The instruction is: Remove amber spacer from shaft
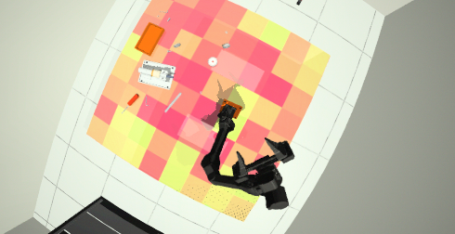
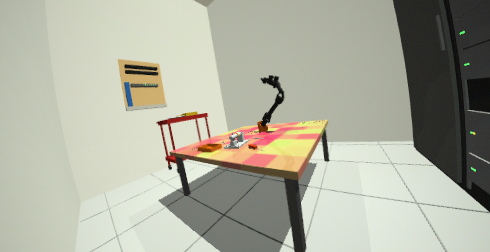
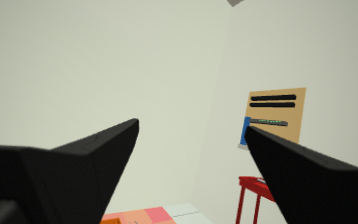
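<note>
The white and grey housing assembly (image 1: 163, 75) (image 2: 237, 138) stands on the table, left of the arm in the top view. A pale amber band (image 1: 155, 73) shows near its middle; single spacers and the shaft are too small to tell apart surely. My gripper (image 1: 253, 146) (image 3: 192, 127) is open and empty, with its fingers wide apart. It is raised high above the table and far from the assembly. The wrist view shows mostly walls between the fingers, with no part of the assembly.
An orange tray (image 1: 149, 39) (image 2: 209, 147) lies beside the assembly. A red-handled screwdriver (image 1: 133, 99), a grey bar (image 1: 173, 102), a white round piece (image 1: 213, 61) and several small metal parts lie around it. A red cart (image 2: 182, 119) stands beyond the table.
</note>
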Controlling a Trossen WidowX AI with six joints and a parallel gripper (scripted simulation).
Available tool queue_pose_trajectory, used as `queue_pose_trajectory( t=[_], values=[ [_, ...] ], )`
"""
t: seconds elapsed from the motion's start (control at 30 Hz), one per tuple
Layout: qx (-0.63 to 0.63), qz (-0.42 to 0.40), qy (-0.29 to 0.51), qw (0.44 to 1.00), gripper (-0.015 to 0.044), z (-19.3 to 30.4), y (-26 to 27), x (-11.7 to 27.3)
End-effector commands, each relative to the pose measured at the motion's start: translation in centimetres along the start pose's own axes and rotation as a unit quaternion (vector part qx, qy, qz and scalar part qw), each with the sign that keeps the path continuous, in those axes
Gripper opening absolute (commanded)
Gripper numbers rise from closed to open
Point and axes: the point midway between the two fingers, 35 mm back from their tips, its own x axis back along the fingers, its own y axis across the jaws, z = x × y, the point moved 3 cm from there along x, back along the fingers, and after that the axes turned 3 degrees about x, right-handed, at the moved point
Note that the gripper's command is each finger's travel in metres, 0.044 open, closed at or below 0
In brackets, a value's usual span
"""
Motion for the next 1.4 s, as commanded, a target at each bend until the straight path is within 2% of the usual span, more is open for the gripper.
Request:
queue_pose_trajectory(
  t=[0.0, 0.13, 0.37, 0.63, 0.83, 1.1, 1.37],
  values=[
    [0.0, -0.001, 0.001, 1.0, 0.0426, 0.1, 0.0, -0.1],
    [-0.01, -0.025, 0.016, 0.999, 0.044, 1.4, -0.4, -2.7],
    [-0.062, -0.091, 0.077, 0.991, 0.044, 6.4, -0.2, -11.3],
    [-0.082, -0.177, 0.157, 0.968, 0.044, 15.9, 2.6, -20.4],
    [-0.095, -0.233, 0.226, 0.941, 0.044, 24.3, 7.2, -25.2],
    [-0.09, -0.307, 0.321, 0.891, 0.044, 36.2, 15.3, -27.5],
    [-0.063, -0.383, 0.412, 0.824, 0.044, 47.6, 23.6, -24.3]
  ],
)
